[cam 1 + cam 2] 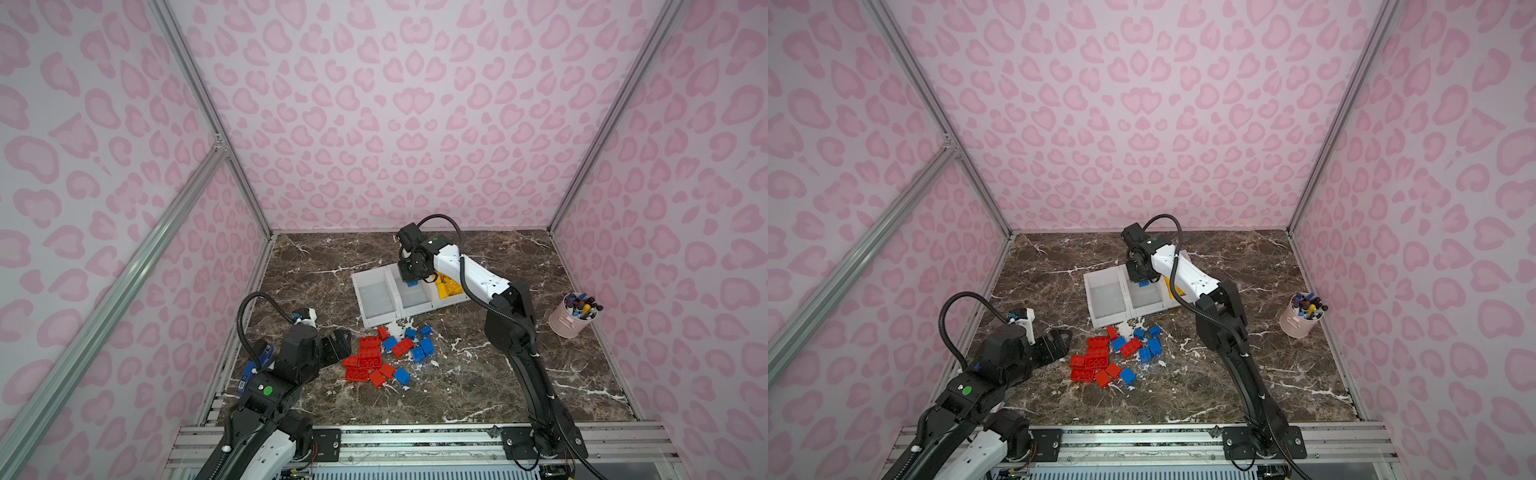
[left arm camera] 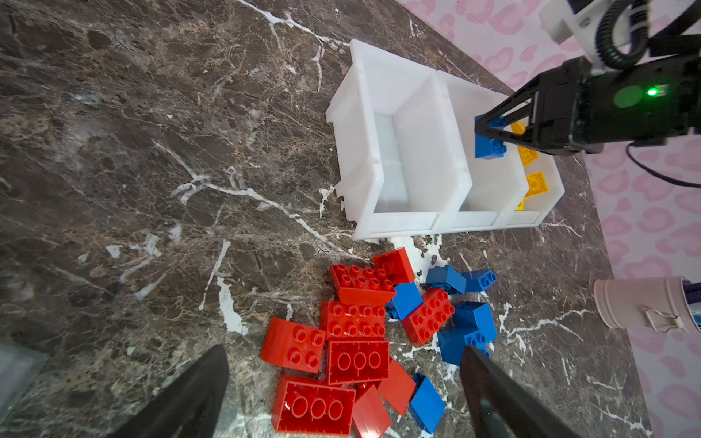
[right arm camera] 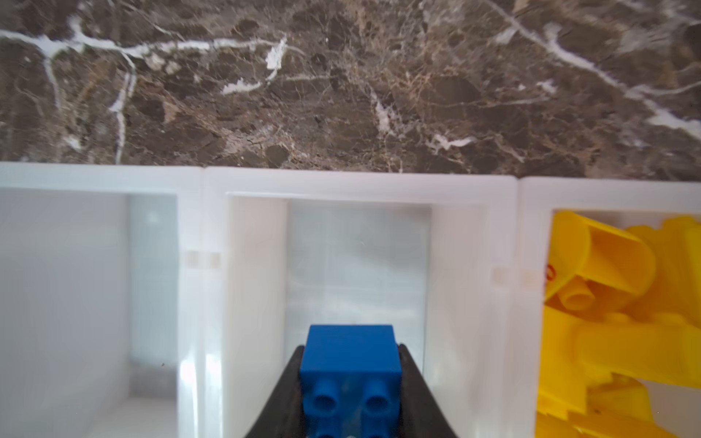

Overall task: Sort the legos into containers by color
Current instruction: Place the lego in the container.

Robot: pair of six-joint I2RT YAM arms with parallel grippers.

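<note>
By our reckoning, we are about a third of the way through. The yellow bricks (image 1: 448,286) sit in the end bin (image 3: 607,195) of the three white bins (image 1: 378,319), and we see no yellow on the worktop (image 1: 457,395). The right hand (image 1: 411,278) is clamped on a blue brick (image 3: 351,360) and hangs over the middle bin (image 3: 360,186). That bin shows a bare floor beneath, so we take this for the first blue to go in. The bin at the other end (image 2: 417,132) is empty too. Still to sort are the red bricks (image 1: 368,357) and the loose blue bricks (image 1: 424,347), mixed in one heap on the worktop just in front of the bins. The left hand (image 1: 341,344) sits beside that heap, jaws spread wide, holding nothing.
</note>
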